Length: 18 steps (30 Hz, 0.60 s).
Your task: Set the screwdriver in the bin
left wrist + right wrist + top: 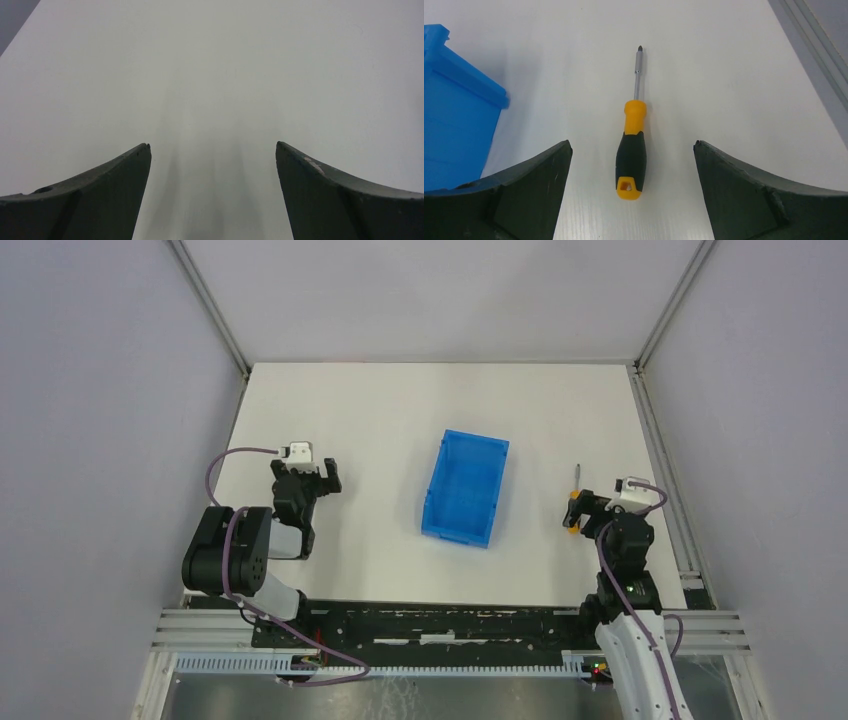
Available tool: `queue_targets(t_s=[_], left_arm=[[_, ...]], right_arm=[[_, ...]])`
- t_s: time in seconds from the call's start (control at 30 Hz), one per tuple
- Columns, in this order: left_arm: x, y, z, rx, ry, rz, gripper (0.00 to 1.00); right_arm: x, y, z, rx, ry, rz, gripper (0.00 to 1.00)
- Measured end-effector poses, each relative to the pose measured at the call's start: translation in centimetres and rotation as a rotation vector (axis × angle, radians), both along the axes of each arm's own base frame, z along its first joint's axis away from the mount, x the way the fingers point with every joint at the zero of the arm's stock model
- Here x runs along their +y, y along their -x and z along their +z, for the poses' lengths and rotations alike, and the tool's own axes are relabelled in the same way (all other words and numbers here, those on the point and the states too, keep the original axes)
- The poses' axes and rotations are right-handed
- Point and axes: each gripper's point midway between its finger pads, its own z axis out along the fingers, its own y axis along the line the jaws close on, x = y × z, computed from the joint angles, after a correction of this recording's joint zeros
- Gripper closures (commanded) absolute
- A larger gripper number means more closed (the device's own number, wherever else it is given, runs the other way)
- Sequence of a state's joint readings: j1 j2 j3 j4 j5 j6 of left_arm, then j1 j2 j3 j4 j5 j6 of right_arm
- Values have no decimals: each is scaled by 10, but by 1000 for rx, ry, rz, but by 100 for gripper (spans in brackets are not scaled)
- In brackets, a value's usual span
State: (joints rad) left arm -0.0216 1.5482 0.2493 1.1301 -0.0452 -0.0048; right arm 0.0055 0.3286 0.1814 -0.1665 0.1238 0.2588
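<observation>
The screwdriver [631, 150] lies flat on the white desk [724, 60], centred between the right fingers [531, 192]. These are released, spread wide and clear of its black-and-orange handle. The shaft points away from them. The blue bin [474, 80] stands outside the left-hand finger, cut off at the edge. The left fingers [100, 195] are likewise released, grasping nothing.

Soft, diffuse light fills all three views, and the white bench [400, 420] reads evenly bright. From above, the bin [465, 487] casts only a faint shadow on its 9 o'clock side. The left wrist view is dimmer and greyish, with smeared shadow streaks toward 6 o'clock between the fingers of the left pincer [212, 147]. The right wrist view shows the screwdriver [630, 160] in sharp focus.
</observation>
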Motion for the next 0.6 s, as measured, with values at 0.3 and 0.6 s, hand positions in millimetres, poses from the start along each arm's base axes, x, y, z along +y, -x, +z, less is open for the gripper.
queue_targets(t_s=[0.3, 0.6], left_arm=[[0, 0, 0, 0, 0, 0, 0], [0, 0, 0, 0, 0, 0, 0]], right_arm=[[-3, -6, 29, -51, 48, 5, 2], [-17, -17, 76, -19, 102, -49, 2]])
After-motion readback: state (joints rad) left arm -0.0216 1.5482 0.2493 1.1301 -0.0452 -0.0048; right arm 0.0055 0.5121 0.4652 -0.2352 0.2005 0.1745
